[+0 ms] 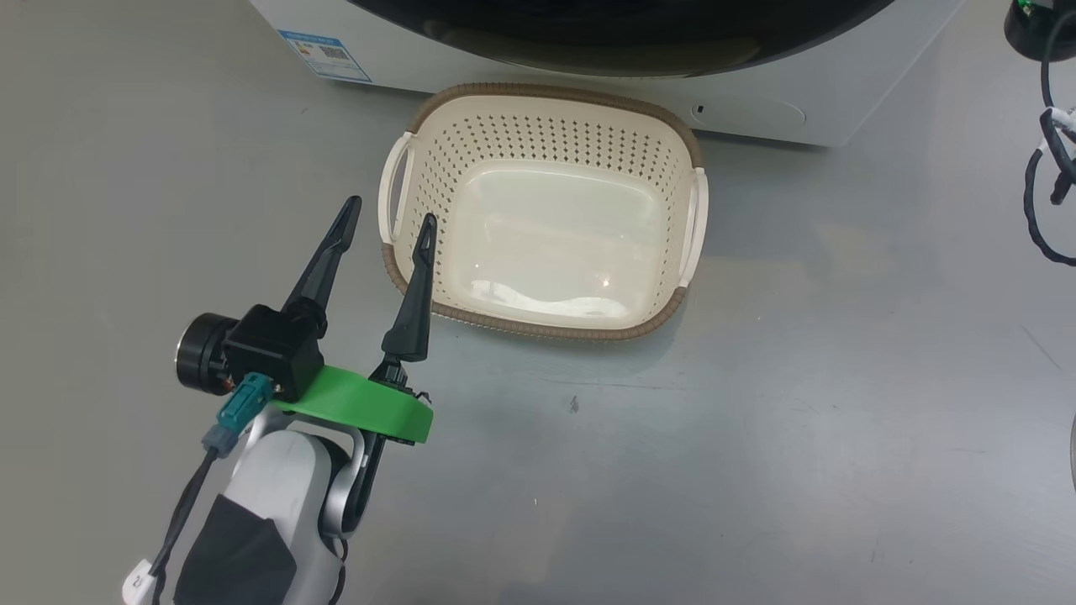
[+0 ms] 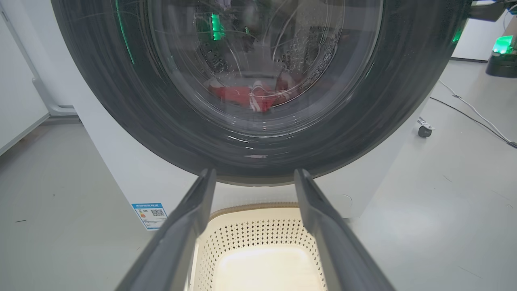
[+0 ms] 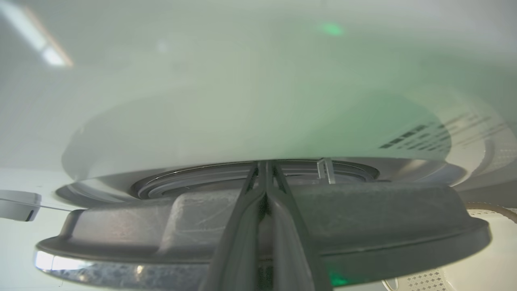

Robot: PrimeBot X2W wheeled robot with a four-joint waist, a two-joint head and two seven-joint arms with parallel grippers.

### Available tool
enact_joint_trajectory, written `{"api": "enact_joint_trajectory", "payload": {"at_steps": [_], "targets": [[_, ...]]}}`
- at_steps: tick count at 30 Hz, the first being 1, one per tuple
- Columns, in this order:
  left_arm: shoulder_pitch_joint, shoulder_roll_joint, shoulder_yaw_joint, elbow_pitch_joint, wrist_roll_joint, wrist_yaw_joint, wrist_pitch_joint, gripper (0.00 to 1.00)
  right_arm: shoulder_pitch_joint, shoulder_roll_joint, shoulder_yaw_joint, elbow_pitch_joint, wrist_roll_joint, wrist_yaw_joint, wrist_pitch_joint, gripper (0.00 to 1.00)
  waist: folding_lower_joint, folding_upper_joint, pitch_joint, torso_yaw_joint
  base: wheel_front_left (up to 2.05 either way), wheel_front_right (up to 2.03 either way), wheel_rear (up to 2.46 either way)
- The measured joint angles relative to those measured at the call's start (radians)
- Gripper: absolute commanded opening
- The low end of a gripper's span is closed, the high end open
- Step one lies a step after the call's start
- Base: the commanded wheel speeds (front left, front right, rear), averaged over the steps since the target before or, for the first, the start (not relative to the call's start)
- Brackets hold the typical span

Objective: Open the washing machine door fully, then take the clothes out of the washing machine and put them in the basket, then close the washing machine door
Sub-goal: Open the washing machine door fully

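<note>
The basket [image 1: 538, 109] stands empty on the floor in front of the washing machine [image 1: 756, 101]. My left gripper [image 1: 392, 210] hovers open beside the basket's left handle, nothing between its fingers. In the left wrist view the same gripper [image 2: 253, 173] points at the washing machine door [image 2: 121, 105], and the red clothes [image 2: 246, 97] show through its glass, inside the drum. My right gripper [image 3: 264, 162] is shut with its fingers together. They lie across the door's dark rim [image 3: 383, 210], tips in the narrow gap between the door and the machine's white front [image 3: 242, 101].
A blue label sticker [image 1: 324, 55] marks the machine's lower left corner. Black cables [image 1: 1046, 185] hang at the right edge. A castor [image 2: 424, 130] and floor cables [image 2: 472, 113] lie right of the machine. The basket's corner [image 3: 484, 210] shows under the door.
</note>
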Motion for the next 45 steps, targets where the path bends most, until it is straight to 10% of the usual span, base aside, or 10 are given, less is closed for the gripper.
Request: {"api": "enact_joint_trajectory", "payload": {"at_steps": [45], "targets": [[0.010,-0.005,0.030,0.060,0.014,-0.009,0.000,1.00,0.205,0.059,0.045,0.039,0.116,0.091,0.268,0.00,0.0000,0.0000,-0.120,-0.055,0.00,0.00,0.00]]}}
